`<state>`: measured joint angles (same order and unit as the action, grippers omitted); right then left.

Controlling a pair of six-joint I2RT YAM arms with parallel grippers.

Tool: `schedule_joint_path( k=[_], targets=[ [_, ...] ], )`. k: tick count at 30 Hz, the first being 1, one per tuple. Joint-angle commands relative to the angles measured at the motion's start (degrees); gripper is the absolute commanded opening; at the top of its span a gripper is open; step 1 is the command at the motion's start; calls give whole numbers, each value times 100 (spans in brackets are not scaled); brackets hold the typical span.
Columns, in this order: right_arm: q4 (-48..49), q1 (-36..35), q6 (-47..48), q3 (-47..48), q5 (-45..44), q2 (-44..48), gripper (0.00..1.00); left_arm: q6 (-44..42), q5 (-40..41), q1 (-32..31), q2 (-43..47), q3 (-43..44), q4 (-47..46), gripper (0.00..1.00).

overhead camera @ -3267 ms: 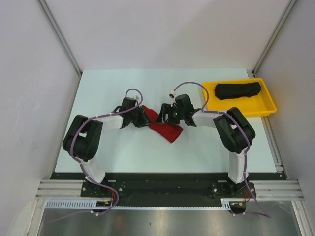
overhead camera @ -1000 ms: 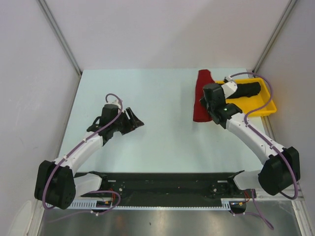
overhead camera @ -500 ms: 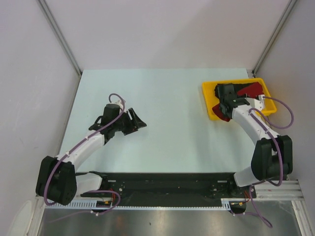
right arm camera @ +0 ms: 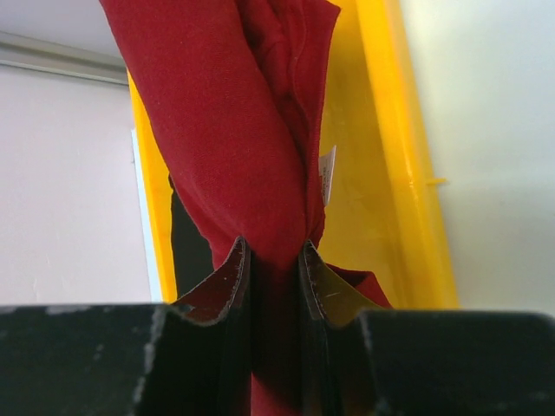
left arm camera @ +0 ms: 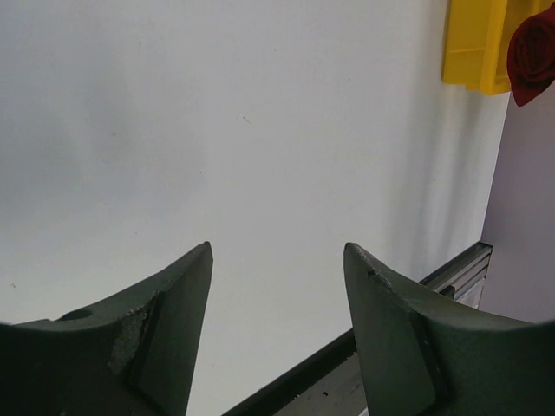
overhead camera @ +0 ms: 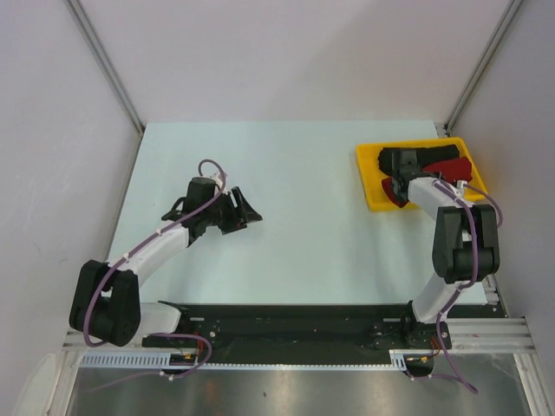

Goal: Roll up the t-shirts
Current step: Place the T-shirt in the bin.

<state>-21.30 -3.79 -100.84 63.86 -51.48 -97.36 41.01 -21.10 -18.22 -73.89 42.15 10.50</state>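
— While the right tool (right arm camera: 271, 260) is pinched nearly closed on the red t-shirt (right arm camera: 251, 156), what could spoil it?
— Cloth behind the tool seems to droop over the rim of the yellow tray (right arm camera: 390, 173); letting go there may let the roll slide out or loosen.
— Its lie?
— Long axis runs straight ahead from the tool, along the tray, beside the black t-shirt (overhead camera: 434, 156). Left tool (left arm camera: 277, 260) gapes wide, empty, over the worktop (left arm camera: 217, 130).
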Motion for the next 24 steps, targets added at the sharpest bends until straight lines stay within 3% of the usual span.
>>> schedule_joint_path(
  k=[1, 6, 11, 12, 17, 24],
  targets=[
    [1196, 142, -331, 48, -152, -291, 0, -199, -184, -24, -125, 355, -136, 67],
    [2759, 335, -174, -303, 419, -670, 0, -252, -175, -24, -275, 496, -119, 67],
    [3157, 529, -358, -339, 683, -1012, 0, -217, -227, -24, -424, 540, -180, 67],
    [3289, 537, -410, -400, 771, -1117, 7, -199, -236, -33, -451, 531, -215, 67],
    [3457, 573, -822, -488, 964, -1259, 26, -225, -236, -33, -469, 531, -215, 67],
    [3756, 590, -885, -541, 1088, -1391, 40, -243, -280, -24, -504, 531, -259, 67]
  ],
)
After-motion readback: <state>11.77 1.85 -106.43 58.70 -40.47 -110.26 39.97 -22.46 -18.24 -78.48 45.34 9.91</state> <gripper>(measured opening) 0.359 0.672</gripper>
